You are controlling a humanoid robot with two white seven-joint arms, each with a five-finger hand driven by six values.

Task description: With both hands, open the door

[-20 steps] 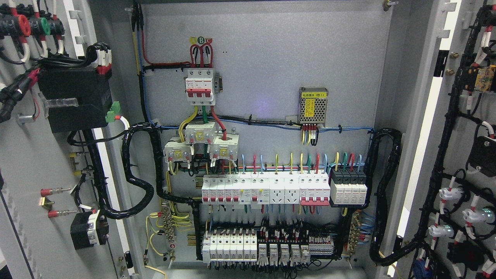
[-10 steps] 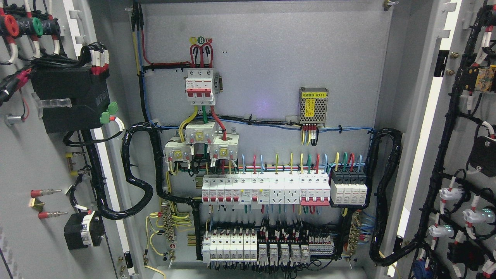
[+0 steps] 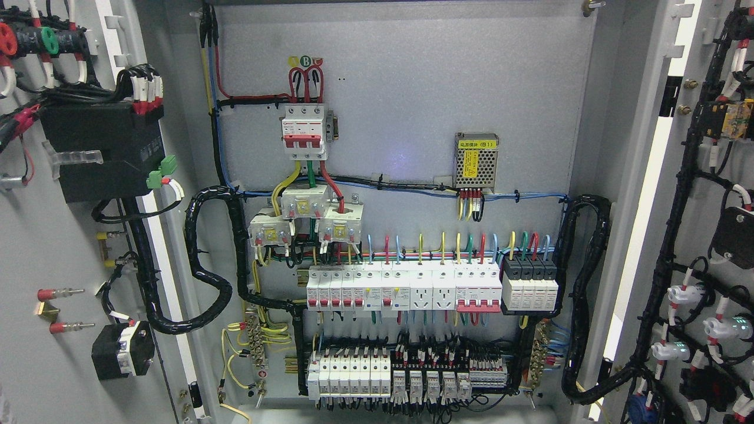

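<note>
left door (image 3: pixel 53 235) open | right door (image 3: pixel 707 194) open | cabinet panel (image 3: pixel 412 106) exposed

The grey back panel (image 3: pixel 412 88) of the open cabinet carries many of the parts. Near its top, left of the middle, sits a white breaker with red handles (image 3: pixel 304 131). To the right, well apart from it, is a small metal box with a yellow label (image 3: pixel 476 160). Across the middle runs a row of white breakers (image 3: pixel 403 287), and at its right end stand four black and white modules (image 3: pixel 529 286). Below this there is a lower row of white switches and terminals (image 3: pixel 406 374). A thick black cable bundle (image 3: pixel 206 259) loops on the left side of the panel, and another black bundle (image 3: pixel 583 294) runs down the right side.
</note>
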